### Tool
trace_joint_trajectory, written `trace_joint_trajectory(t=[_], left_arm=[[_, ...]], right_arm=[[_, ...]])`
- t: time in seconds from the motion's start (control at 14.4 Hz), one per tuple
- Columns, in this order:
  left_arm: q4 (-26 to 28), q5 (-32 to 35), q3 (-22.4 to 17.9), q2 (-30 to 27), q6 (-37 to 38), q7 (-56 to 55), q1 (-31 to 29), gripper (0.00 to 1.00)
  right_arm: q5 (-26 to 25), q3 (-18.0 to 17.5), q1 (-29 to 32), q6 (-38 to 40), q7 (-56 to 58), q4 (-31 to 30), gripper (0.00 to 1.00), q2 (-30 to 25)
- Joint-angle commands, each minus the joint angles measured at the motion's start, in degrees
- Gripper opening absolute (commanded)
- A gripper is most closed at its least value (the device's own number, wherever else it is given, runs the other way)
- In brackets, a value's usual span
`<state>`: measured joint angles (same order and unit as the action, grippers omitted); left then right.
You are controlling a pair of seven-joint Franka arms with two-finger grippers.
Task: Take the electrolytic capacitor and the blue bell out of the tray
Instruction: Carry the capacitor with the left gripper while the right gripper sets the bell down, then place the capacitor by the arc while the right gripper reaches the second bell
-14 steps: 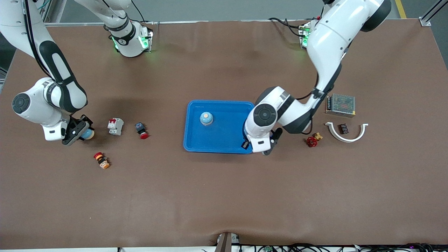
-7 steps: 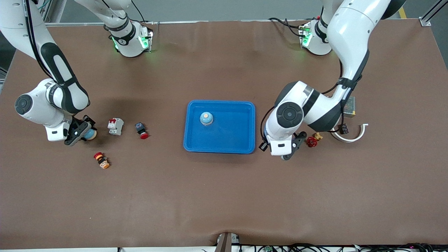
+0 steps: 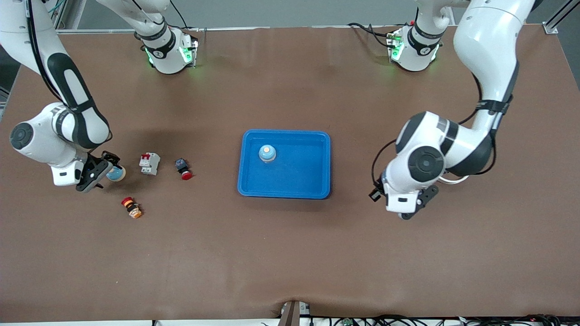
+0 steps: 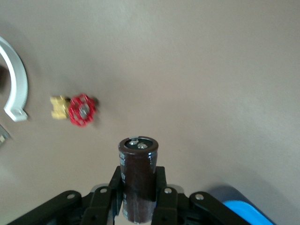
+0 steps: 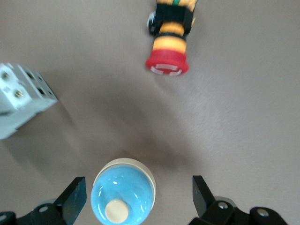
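At the lower right of the front view, the left gripper (image 4: 138, 206) is clamping an upright dark capacitor (image 4: 138, 180) over bare table, beside the blue tray (image 3: 284, 190). At middle left, the right gripper (image 5: 140, 199) is spread wide around a blue bell (image 5: 123, 198), seemingly without touching it. Another bell (image 3: 267, 153) is sitting in the tray.

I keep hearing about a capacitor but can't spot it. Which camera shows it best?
The left wrist view: the capacitor, a dark brown cylinder, stands upright, clamped in the left pincer and filling the foreground. In the front view the left arm's white wrist hides it. The right wrist view does not show it.
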<state>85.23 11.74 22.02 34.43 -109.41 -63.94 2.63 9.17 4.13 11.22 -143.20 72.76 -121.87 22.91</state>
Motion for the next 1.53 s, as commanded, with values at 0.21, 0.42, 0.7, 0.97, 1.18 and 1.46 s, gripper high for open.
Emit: trace_joint_trajectory(t=[0.21, 0.42, 0.7, 0.97, 1.18, 1.46], left_arm=[[3.6, 0.5, -0.1, -1.7, 0.6, 14.4, -7.9, 0.00], [3.9, 0.6, -0.5, -0.2, 0.3, 21.4, -12.2, 0.00], [6.0, 8.7, -0.4, 0.8, -0.6, 24.7, -15.9, 0.00], [9.8, 14.8, -0.4, 2.7, -7.3, 25.4, -19.5, 0.00], [10.5, 14.8, -0.4, 4.2, -10.1, 25.4, -20.4, 0.00], [11.8, 14.0, -0.4, 5.5, -13.1, 23.1, -20.6, 0.00]], right_arm=[[0.9, -0.6, -1.9, 17.4, -10.5, 10.7, 1.00, -4.4], [0.2, -0.4, -5.2, 22.3, -20.1, 12.4, 1.00, -7.2], [0.1, -0.5, -10.9, 27.5, -39.3, 12.4, 1.00, -11.9], [0.1, -0.6, -17.9, 29.7, -57.9, 12.0, 1.00, -15.0], [0.1, -0.6, -24.6, 29.7, -73.5, 11.3, 1.00, -16.0], [0.1, -0.6, -34.0, 27.3, -89.5, 10.3, 1.00, -15.7]])
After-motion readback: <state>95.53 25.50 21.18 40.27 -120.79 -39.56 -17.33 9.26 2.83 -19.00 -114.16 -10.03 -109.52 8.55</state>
